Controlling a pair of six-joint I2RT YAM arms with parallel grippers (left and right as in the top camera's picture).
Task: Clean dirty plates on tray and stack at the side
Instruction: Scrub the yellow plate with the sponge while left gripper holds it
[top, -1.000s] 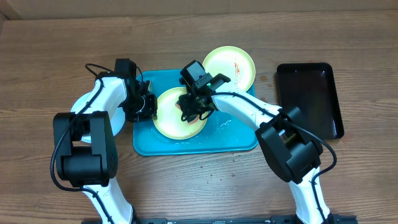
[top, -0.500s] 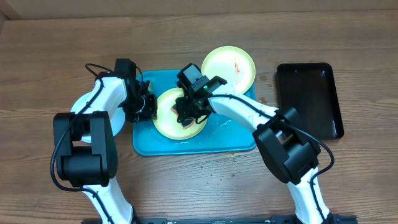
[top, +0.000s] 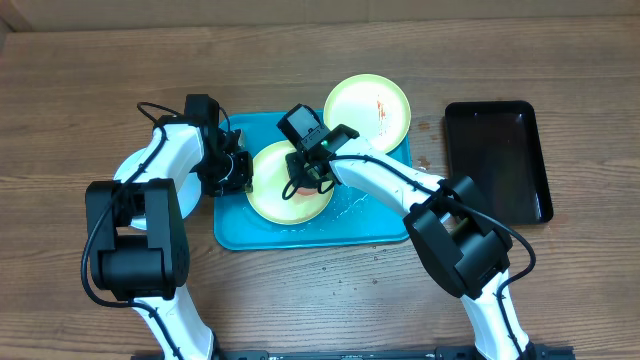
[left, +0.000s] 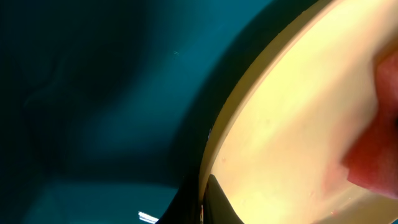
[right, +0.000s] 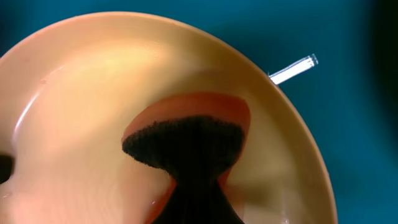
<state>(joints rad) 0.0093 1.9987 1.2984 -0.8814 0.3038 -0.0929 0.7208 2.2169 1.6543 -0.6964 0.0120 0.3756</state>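
I am counting three: my left claw (top: 240, 172) is pinching the centre plate (top: 270, 198) by its rim on the tray (top: 360, 228), my right claw (top: 302, 180) is clamping one sponge (right: 186, 134) onto it; the green plate (top: 368, 110) is overhanging the far edge, the pale plate (top: 124, 170) is lying off-tray left.

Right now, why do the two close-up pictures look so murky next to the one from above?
Overhead view: even light, sharp across the table. Left wrist view: too close, so the plate rim is soft and the tray sinks into shadow. Right wrist view: the sponge is dark and blurred, with one bright glint on the tray.
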